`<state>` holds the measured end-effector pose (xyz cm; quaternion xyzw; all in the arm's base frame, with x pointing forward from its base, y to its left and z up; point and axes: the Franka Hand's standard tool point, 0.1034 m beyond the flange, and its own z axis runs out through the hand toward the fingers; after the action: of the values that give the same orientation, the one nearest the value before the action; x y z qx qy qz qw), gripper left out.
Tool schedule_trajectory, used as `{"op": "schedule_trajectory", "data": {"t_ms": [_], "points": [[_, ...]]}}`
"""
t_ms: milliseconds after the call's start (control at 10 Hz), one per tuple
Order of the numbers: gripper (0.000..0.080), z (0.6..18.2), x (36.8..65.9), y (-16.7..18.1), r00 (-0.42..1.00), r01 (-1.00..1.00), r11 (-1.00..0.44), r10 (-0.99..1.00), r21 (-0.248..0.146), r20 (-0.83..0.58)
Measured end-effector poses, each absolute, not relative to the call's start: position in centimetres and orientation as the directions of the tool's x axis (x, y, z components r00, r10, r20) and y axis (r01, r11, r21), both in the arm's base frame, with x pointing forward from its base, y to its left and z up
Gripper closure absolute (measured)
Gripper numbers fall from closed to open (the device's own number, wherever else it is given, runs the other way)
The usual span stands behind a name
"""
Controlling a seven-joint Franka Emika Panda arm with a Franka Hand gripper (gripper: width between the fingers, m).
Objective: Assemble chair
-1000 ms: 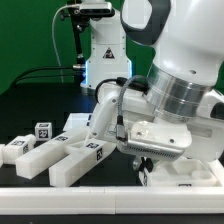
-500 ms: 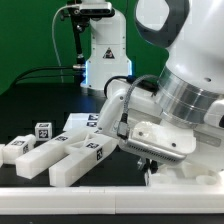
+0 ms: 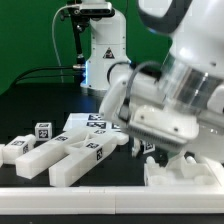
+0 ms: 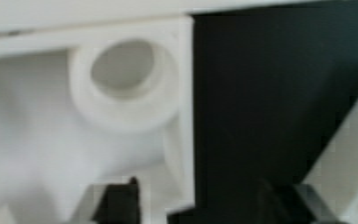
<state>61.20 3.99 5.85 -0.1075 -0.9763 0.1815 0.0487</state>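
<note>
We see the claw (image 4: 220, 205) open, its fingers spread either side of the edge of a white chair part (image 4: 123, 90) with a round socket, gripping nothing. The other chair pieces, a cluster of tagged bars (image 3: 62, 155), lie on the black counter (image 3: 30, 105), toward the exterior view's left of the claw.

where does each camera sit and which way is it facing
Exterior view: off the arm, set low, facing across the black table at the white chair parts; the blurred arm fills the exterior view's right.
Wrist view: on the wrist, looking down past the gripper at a chair part with a round hole; two fingertips show, apart.
Shared: the black table; probably that holed part too, but the exterior view cannot confirm it.
</note>
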Motion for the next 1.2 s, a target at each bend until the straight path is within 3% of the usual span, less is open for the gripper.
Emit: {"op": "schedule_trajectory", "data": {"t_ms": [100,200,300,500,800,1200], "points": [[0.0383,6.9,60.7,3.5,-0.968,0.226,0.909,0.250,-0.349,0.025],[0.0208,7.4,60.3,2.6,-0.959,0.271,0.907,0.285,-0.321,-0.004],[0.0167,7.0,60.1,2.7,-0.924,0.369,0.869,0.382,-0.330,-0.028],[0.0155,6.9,60.0,2.8,-0.869,0.485,0.813,0.491,-0.321,-0.069],[0.0151,7.8,57.0,2.2,-0.490,0.865,0.435,0.842,-0.251,-0.226],[0.0151,8.0,57.4,2.3,-0.283,0.954,0.244,0.925,-0.177,-0.252]]}}
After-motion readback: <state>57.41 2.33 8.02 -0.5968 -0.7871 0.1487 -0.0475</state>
